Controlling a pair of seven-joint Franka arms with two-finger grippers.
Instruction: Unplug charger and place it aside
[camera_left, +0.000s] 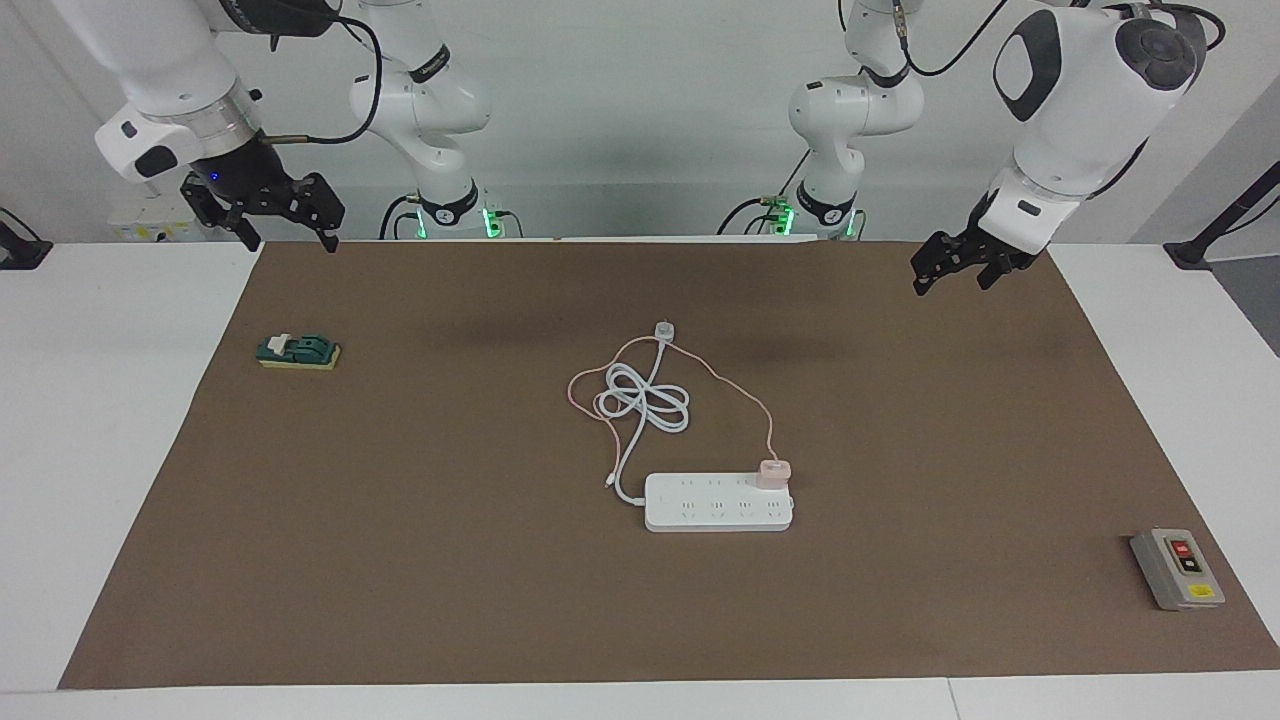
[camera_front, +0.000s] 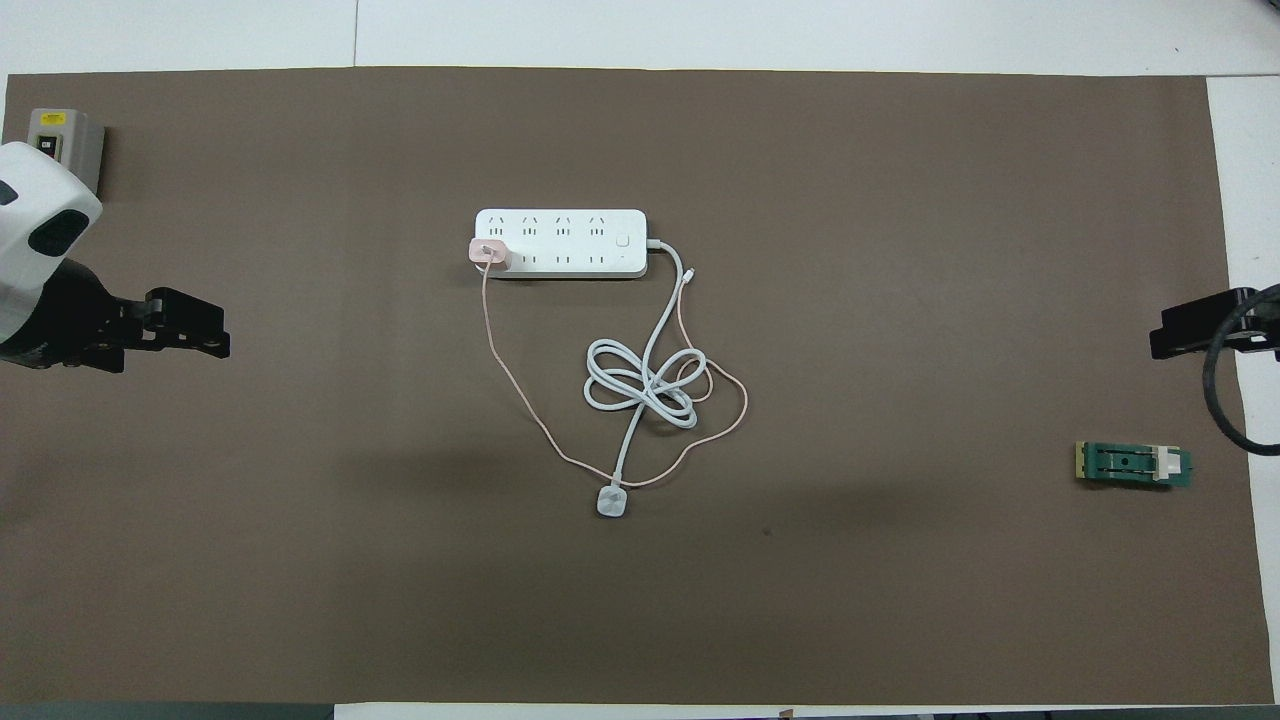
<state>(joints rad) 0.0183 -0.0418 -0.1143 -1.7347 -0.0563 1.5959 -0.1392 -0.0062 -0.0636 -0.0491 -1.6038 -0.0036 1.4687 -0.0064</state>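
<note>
In the facing view, the left hand (camera_left: 955, 268) is hanging in the air over the brown mat (camera_left: 400, 560) at the left arm's end, wrist bent, black fingers spread and gripping nothing. The right hand (camera_left: 283, 222) is hovering over the mat's edge at the right arm's end, fingers also spread and pointing down. The charger (camera_left: 773, 473), a small pale-pink cube, is sitting plugged into the power strip (camera_left: 718, 503), at the strip's end toward the left arm. Its thin pink cable (camera_left: 745, 395) is looping toward the robots from the strip, around a coiled white cable (camera_left: 642, 400).

In the overhead view, the left hand (camera_front: 195, 327) and right hand (camera_front: 1190, 330) are waiting well apart from the glossy white power strip (camera_front: 575, 240). The charger (camera_front: 488, 252) is standing in the strip's row nearer the robots. A grey switch box (camera_front: 68, 135) is lying on the surface far toward the left arm's end from the strip, a green block (camera_front: 1133, 465) far toward the right arm's end.
</note>
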